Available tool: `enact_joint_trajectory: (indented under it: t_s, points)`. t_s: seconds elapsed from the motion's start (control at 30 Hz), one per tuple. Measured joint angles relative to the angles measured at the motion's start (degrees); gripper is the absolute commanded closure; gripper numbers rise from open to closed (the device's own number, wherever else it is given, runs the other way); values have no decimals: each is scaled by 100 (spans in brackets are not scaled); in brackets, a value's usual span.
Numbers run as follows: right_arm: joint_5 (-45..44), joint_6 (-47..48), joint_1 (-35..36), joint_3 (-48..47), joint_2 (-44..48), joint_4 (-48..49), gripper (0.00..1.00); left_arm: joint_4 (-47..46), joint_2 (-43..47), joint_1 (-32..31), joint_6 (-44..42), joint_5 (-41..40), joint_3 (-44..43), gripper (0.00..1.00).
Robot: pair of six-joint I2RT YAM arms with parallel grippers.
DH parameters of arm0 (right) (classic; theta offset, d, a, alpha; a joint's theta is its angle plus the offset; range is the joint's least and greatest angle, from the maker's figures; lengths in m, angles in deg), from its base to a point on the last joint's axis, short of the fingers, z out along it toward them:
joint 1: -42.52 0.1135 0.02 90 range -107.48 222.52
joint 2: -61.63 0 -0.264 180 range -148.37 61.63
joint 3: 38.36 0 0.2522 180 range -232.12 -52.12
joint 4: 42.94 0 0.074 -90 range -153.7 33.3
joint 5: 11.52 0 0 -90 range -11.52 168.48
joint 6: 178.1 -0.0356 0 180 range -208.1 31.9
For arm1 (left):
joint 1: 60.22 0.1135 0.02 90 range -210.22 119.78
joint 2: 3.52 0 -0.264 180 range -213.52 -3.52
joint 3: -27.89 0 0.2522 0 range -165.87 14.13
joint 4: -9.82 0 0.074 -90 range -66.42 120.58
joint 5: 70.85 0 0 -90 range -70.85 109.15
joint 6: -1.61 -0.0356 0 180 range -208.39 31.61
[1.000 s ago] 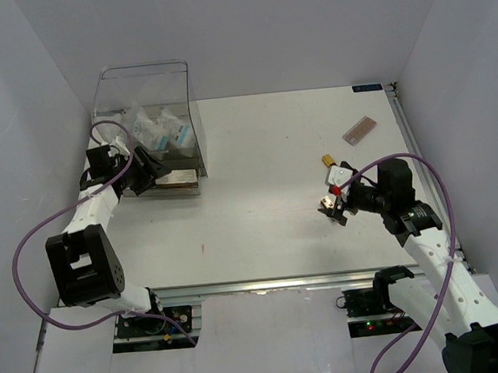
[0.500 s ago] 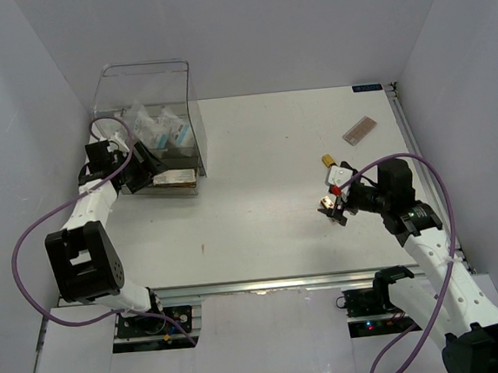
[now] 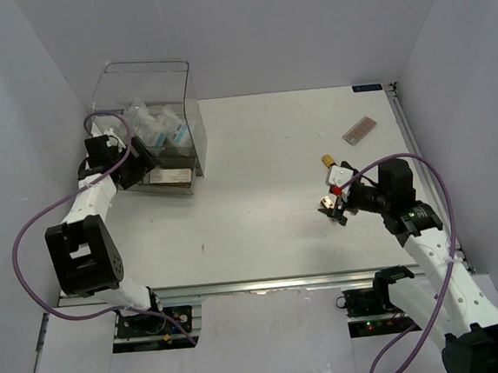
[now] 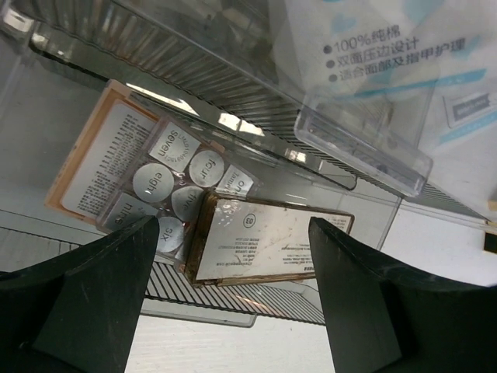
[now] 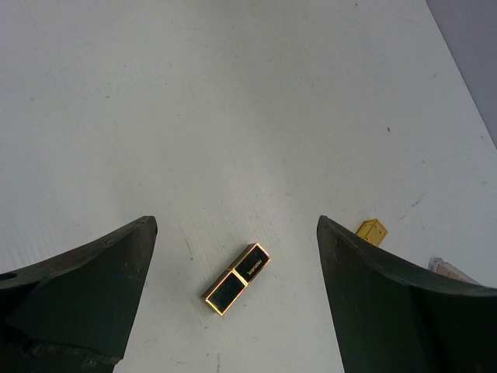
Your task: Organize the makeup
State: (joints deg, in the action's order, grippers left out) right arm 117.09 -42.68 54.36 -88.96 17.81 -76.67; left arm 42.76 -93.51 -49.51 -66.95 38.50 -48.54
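The top camera looked down from above and behind the arms over the whole bench (image 3: 269, 211). The left wrist camera sat close at the clear box (image 3: 148, 82), sharing its palettes (image 4: 256, 245) with that view. The right wrist camera faced down on the bench from nearby.

Reaches forward-left with left end effector (image 3: 142, 157) spread wide; holds right end effector (image 3: 331, 204) agape, angled downward.

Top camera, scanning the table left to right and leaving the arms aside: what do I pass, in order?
Clear box with makeup already inside → gold tube → pink palette lying alone near the right edge.
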Motion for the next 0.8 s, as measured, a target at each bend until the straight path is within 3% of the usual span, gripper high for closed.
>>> enact_joint_trajectory:
  t_s: [0.47, 0.8]
  points:
    - [-233, -307, -70, 3, -161, 106, 10, 43, 401, 2, 65, -232, 8, 10]
    - [-1847, -2180, -280, -131, -1021, 1071, 10, -651, 2896, -1, 58, 363, 1298, 2]
